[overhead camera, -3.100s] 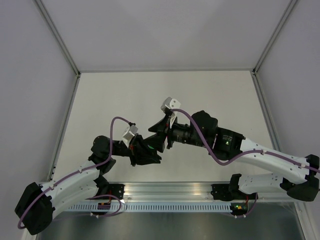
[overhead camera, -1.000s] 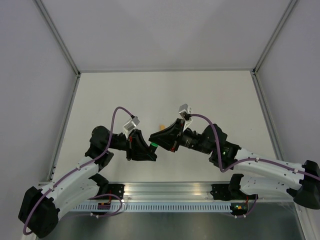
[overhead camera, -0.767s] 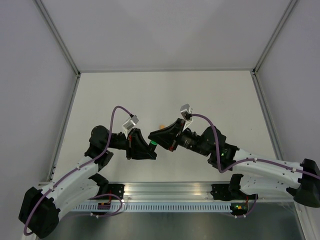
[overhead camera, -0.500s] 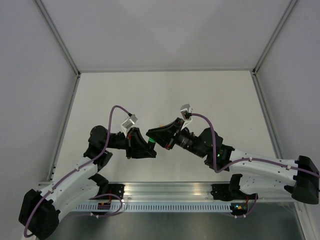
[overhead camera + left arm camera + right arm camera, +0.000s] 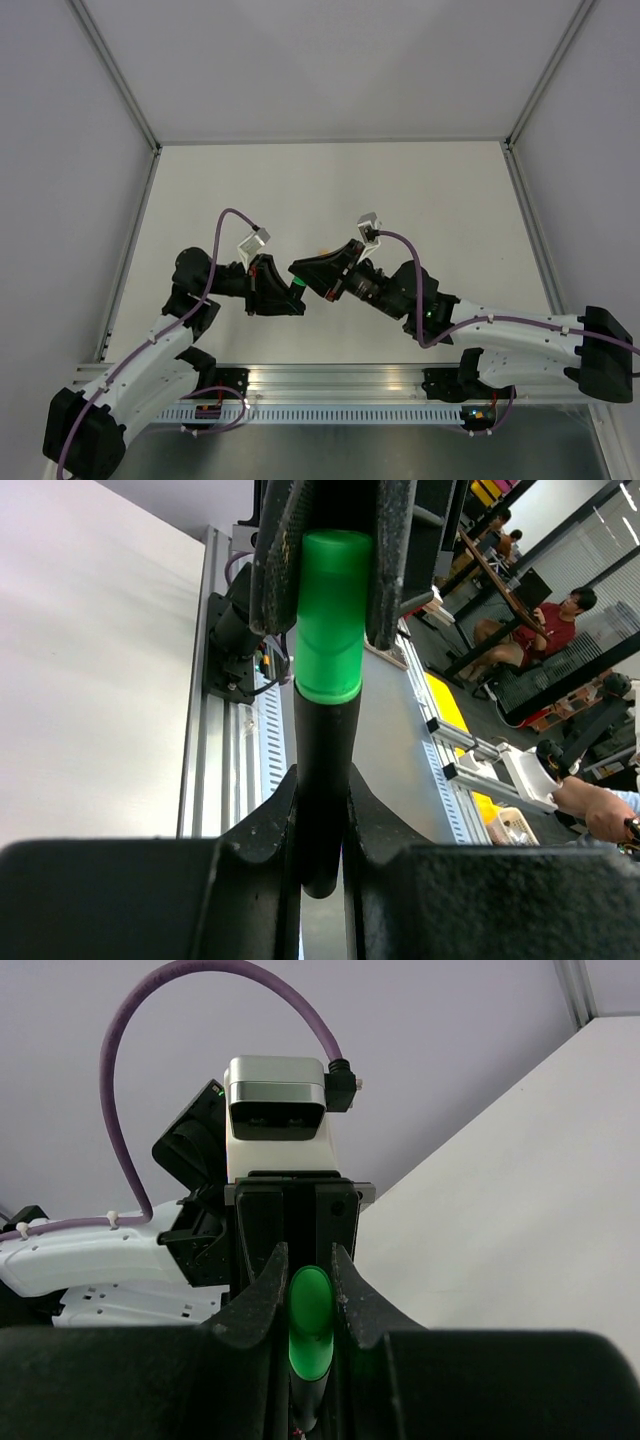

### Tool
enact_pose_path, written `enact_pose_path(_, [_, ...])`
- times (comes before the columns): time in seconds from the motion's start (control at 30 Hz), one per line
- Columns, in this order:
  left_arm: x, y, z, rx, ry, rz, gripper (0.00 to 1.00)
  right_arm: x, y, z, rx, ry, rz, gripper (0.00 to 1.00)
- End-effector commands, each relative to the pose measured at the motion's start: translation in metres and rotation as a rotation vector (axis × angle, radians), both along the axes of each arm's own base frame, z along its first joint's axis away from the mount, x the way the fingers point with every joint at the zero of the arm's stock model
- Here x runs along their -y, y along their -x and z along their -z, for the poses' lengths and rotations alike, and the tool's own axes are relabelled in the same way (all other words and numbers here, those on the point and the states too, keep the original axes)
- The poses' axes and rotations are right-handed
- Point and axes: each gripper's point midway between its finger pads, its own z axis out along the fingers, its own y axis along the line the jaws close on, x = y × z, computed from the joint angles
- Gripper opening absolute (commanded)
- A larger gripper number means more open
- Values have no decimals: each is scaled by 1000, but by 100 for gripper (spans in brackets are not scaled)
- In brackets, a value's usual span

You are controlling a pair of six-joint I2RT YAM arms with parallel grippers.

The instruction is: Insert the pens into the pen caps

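Toward the table's near edge: left gripper [image 5: 322, 790] clenches black-barrelled pen [image 5: 322, 730]; right gripper [image 5: 308, 1260] clamps bright green plastic cap [image 5: 330, 610]. Cap appears on. Next move calls for opening the right gripper.

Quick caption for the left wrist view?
Capping: the left gripper holds the black pen, its end seated in the green cap clamped by the right gripper.

Top cam sat above and behind the arm bases [image 5: 222, 384], looking down wide over the table [image 5: 430, 190]. Both wrist cams rode right behind their own fingers [image 5: 270, 820], super close: the left one faced toward the near rail [image 5: 200, 730], the right one faced the left arm's camera [image 5: 277, 1095] and a wall [image 5: 420, 1050]. All three shared the green cap [image 5: 299, 285] on the black pen [image 5: 320, 760]
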Motion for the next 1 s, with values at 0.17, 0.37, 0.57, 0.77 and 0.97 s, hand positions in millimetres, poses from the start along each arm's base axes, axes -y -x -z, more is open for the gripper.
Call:
enact_pose_path(0.17, [-11,-79,-114,231,236,-445,2,5,120,176,-245,549,-432,0])
enact_pose_path(0.37, [-9,-81,-103,186,267,-437,2,-10,123,187,-243,523,-399,0])
enact_pose_path(0.57, [-13,-77,-119,211,267,-436,2,-10,130,212,-245,578,-410,0])
enact_pose_path(0.77, [-13,-79,-120,213,257,-439,2,-12,134,211,-215,565,-402,0])
enact_pose_path(0.97, [-13,-83,-109,238,243,-453,2,-24,151,202,-262,476,-438,0])
